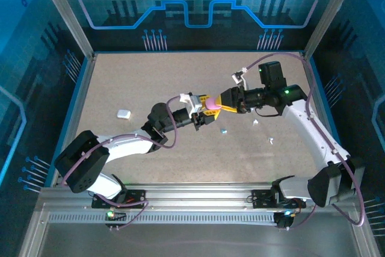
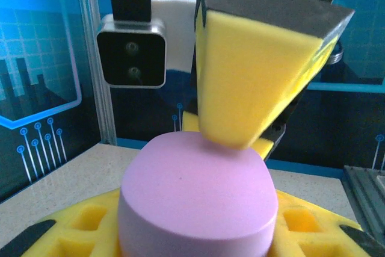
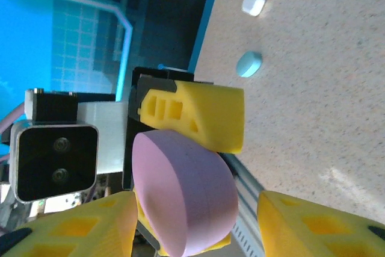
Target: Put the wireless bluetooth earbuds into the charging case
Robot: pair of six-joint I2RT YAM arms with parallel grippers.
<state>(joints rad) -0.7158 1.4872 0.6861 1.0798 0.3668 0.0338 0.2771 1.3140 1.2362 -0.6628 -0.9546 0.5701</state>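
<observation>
A: Up in the left end effector (image 1: 205, 107), what's pinched?
B: The pink case (image 2: 198, 200). The right end effector (image 1: 222, 103) is spread open around it. Teal and white earbuds (image 3: 248, 64) lie on the tabletop (image 3: 319, 100). I think none is in yet.

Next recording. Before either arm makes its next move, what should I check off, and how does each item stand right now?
1. Left hand gripping the pink round plastic case: ok, clamped on it.
2. Case lid open for loading: not ok, it looks shut.
3. Right hand ready to act: ok, its jaws stand open around the case, with one yellow pad touching the case's edge.
4. Earbud in a hand: not ok, none is held.
5. Earbud available to pick: ok, a small teal earbud lies loose on the speckled tabletop, just nearer the arm bases than the hands.
</observation>
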